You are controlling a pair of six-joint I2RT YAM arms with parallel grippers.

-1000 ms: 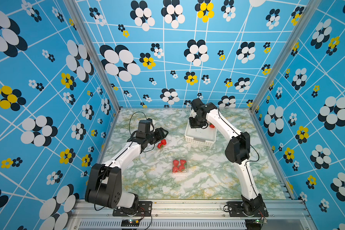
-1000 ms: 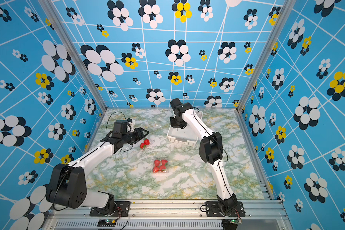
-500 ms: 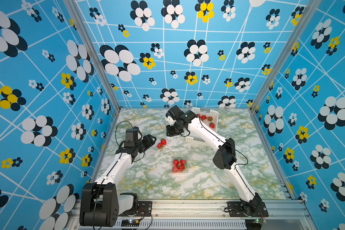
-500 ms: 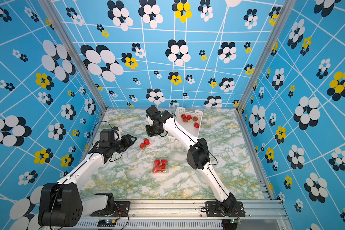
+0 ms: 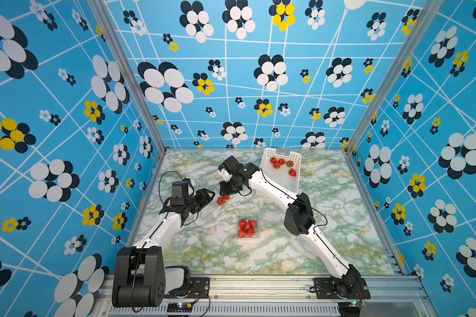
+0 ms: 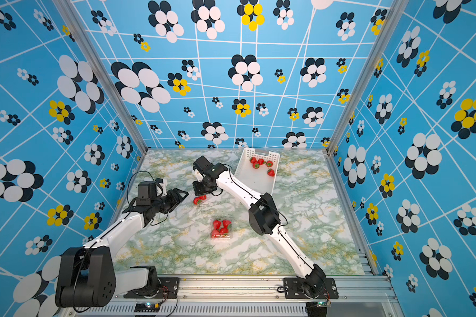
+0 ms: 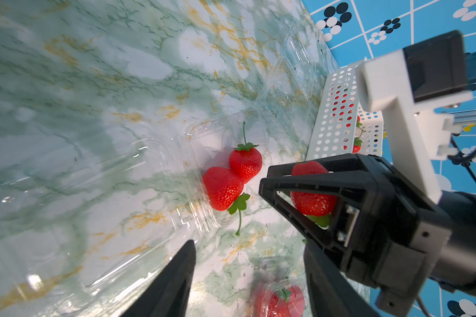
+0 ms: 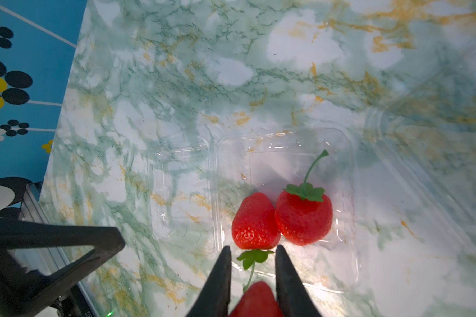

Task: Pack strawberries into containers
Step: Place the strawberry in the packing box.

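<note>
My right gripper [image 8: 253,248] is shut on a strawberry [image 8: 256,299], just above an open clear container [image 8: 286,162] holding two strawberries [image 8: 254,219] [image 8: 304,216]. In both top views this gripper [image 5: 228,189] [image 6: 204,189] hangs over those berries [image 5: 221,200] [image 6: 199,199]. My left gripper [image 7: 248,274] [image 5: 208,196] stands open and empty beside the container's flat lid [image 7: 116,197]. The left wrist view shows the held strawberry [image 7: 311,192] beside the two lying ones [image 7: 245,163]. A closed container [image 5: 248,228] [image 6: 221,228] full of strawberries sits at mid-table.
A white perforated basket [image 5: 270,181] [image 6: 248,181] at the back holds several loose strawberries [image 5: 280,163]. An empty clear container [image 7: 294,82] [image 8: 423,123] lies near the basket. Patterned walls enclose the marble table [image 5: 327,192] on three sides.
My right arm swung from the basket leftward and down to the open container, carrying a strawberry. My left gripper drew back a little from the container and stayed open.
</note>
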